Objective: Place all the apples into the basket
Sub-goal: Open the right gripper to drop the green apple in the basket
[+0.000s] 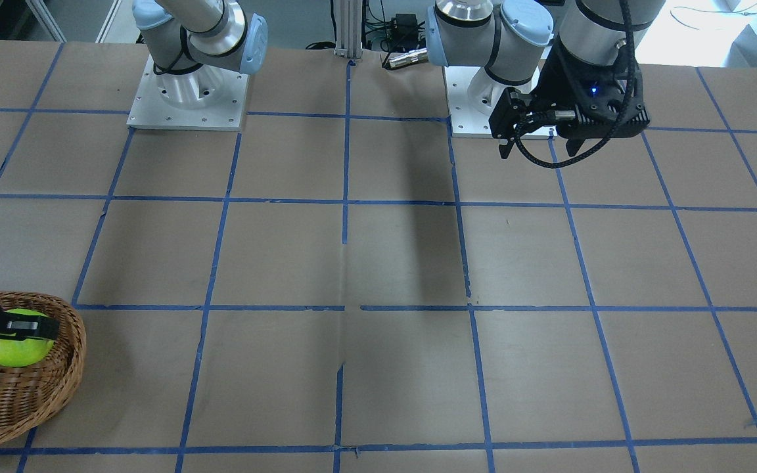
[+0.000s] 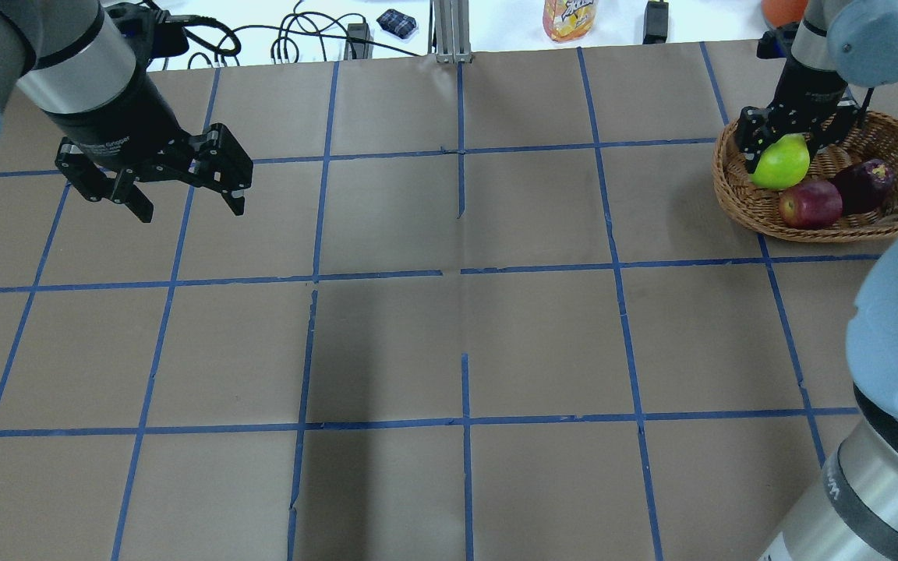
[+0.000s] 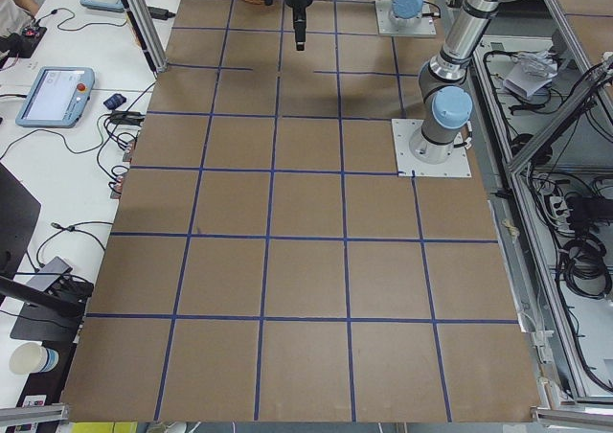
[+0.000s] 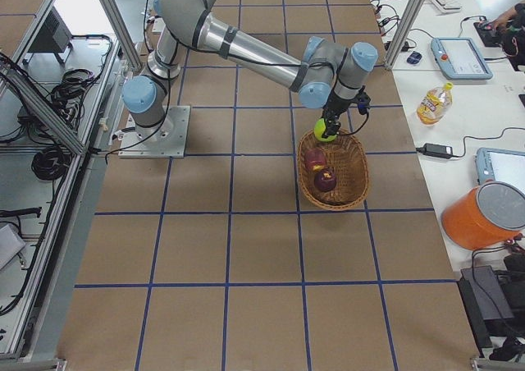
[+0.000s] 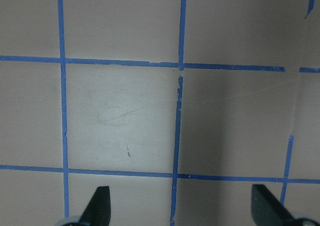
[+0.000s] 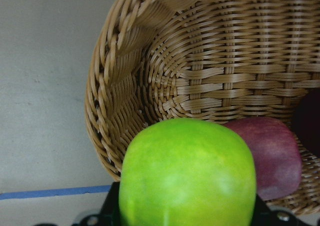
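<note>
Nearest your right wrist camera, the right gripper is clamping the yellow-green apple by its sides and holding it over the left end of the wicker basket. You cannot tell whether the apple is touching the weave. Behind it, the red apple is lying inside the basket, just beside the dark maroon apple. Well apart, across the table, the left gripper is hanging above the brown paper, its fingers spread wide.
</note>
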Controlling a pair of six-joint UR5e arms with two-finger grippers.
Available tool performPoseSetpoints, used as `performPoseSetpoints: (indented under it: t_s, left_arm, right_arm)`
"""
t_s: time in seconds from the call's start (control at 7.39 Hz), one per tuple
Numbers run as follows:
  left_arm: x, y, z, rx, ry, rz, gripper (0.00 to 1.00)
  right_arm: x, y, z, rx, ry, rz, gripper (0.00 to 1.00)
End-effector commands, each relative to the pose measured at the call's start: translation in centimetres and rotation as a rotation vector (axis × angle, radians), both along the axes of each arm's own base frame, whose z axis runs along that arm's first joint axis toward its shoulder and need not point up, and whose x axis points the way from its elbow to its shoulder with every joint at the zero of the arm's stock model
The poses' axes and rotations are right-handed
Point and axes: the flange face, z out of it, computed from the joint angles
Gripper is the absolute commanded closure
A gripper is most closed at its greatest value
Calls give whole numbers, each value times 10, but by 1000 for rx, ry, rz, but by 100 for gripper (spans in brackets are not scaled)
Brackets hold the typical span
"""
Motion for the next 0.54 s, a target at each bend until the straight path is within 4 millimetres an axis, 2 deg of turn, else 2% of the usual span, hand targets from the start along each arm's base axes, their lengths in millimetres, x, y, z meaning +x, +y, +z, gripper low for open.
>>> performPoseSetpoints:
  t_s: [0.0,0.27,0.41]
  left_arm:
    - [0,0,-2,4,1,0,0]
    - [-2,2,2,-5,2,0,0]
    - [-3,2,2,-5,2,5,0]
  right_arm:
    - [-2,6,-20,-31,8,-7,0]
    - [-4,5,6,-66,15,-9,0]
    - [5,16,49,-110,20,-5,0]
